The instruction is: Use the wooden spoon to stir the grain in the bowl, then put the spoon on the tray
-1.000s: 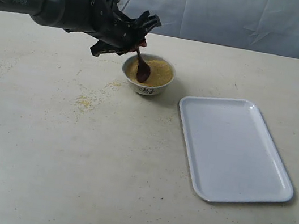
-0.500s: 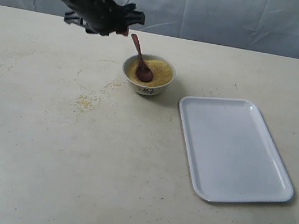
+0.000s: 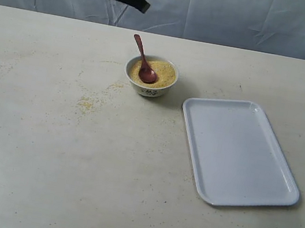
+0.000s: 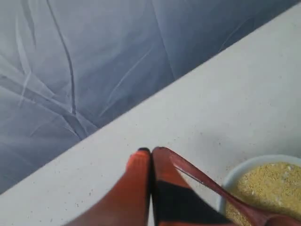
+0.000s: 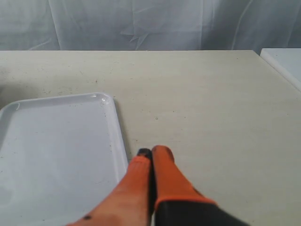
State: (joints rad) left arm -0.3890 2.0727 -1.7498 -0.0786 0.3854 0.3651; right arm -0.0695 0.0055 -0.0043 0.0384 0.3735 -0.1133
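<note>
The white bowl (image 3: pixel 150 90) stands mid-table, full of yellow grain (image 3: pixel 164 72). The wooden spoon (image 3: pixel 143 60) rests free in it, scoop in the grain, handle leaning up over the far-left rim. My left gripper (image 3: pixel 142 7) hangs high above and behind the bowl, shut and empty. In the left wrist view its shut tips (image 4: pixel 151 150) are apart from the spoon handle (image 4: pixel 211 186), with the bowl rim (image 4: pixel 244 165) and grain (image 4: pixel 270 183) beyond. The white tray (image 3: pixel 237 151) lies empty right of the bowl. My right gripper (image 5: pixel 151 151) is shut, empty, beside the tray's edge (image 5: pixel 117 132).
Spilled grain (image 3: pixel 88 103) is scattered on the table left of the bowl. A grey cloth backdrop (image 3: pixel 244 18) hangs behind the table. A white object's corner (image 5: pixel 282 59) shows at the table's far side in the right wrist view.
My left gripper let go of the spoon, then rose up and back to the left. The spoon stayed leaning in the bowl.
</note>
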